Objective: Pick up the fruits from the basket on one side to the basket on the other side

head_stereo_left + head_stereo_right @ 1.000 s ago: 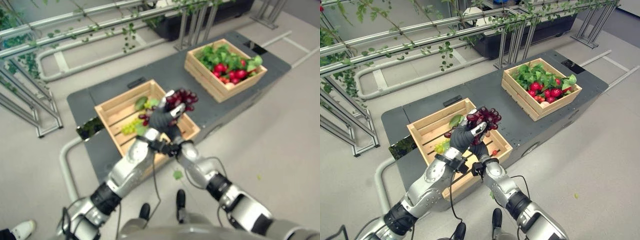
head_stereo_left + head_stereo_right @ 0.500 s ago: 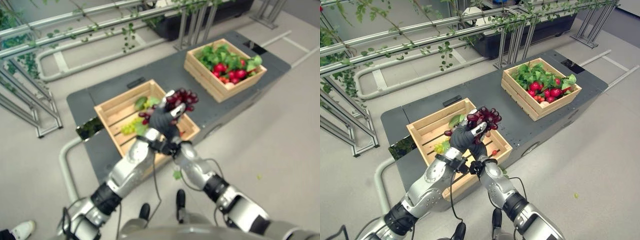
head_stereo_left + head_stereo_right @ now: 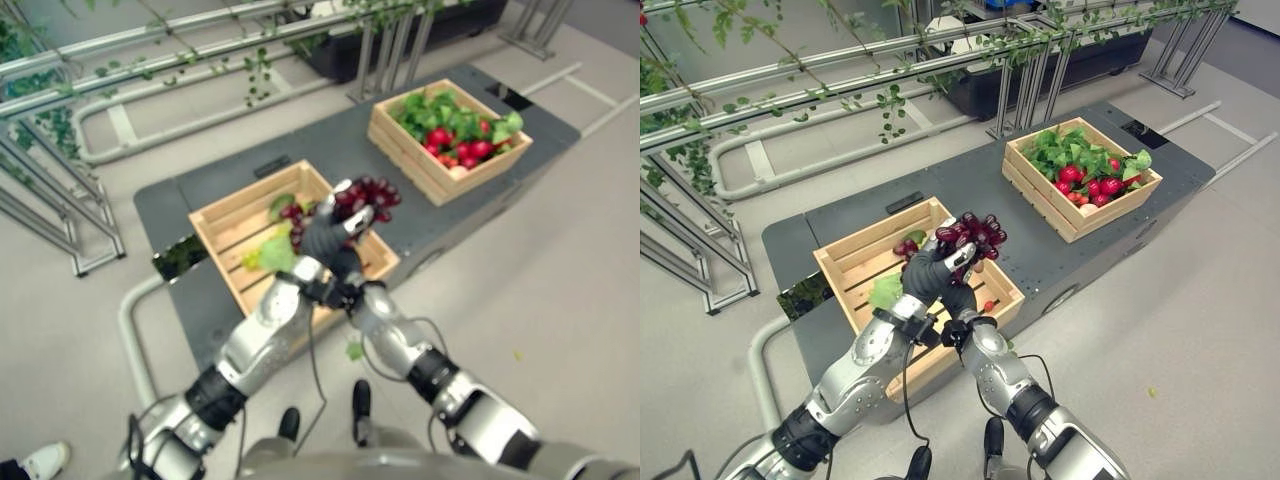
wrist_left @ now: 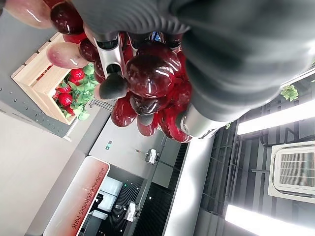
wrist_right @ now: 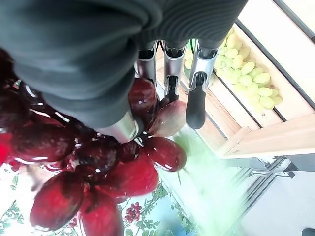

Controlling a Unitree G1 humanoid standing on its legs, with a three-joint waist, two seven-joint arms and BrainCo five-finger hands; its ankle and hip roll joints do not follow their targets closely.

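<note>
A bunch of dark red grapes (image 3: 365, 195) hangs in the air over the near wooden basket (image 3: 215, 215). My left hand (image 3: 322, 238) is shut on it from the side, fingers (image 4: 110, 54) curled round the berries. My right hand (image 3: 962, 298) sits right under the left one. In its wrist view its thumb and fingers (image 5: 196, 96) pinch the same bunch (image 5: 118, 172). Green grapes (image 5: 248, 73) lie in the near basket, and a few red grapes (image 3: 290, 211) and a green leaf (image 3: 272, 250) hang from the bunch over it. The far basket (image 3: 420, 172) at the right holds red fruits with green leaves (image 3: 455, 130).
Both baskets stand on a dark grey platform (image 3: 330, 150) with pale floor around it. Metal rails with hanging green vines (image 3: 150, 60) run behind and to the left. A person's white shoe (image 3: 40, 460) shows at the bottom left corner.
Both hands and the bunch have hardly moved. Over the near basket a green leaf now covers the spot where green grapes showed, and a few red grapes have come into sight.
</note>
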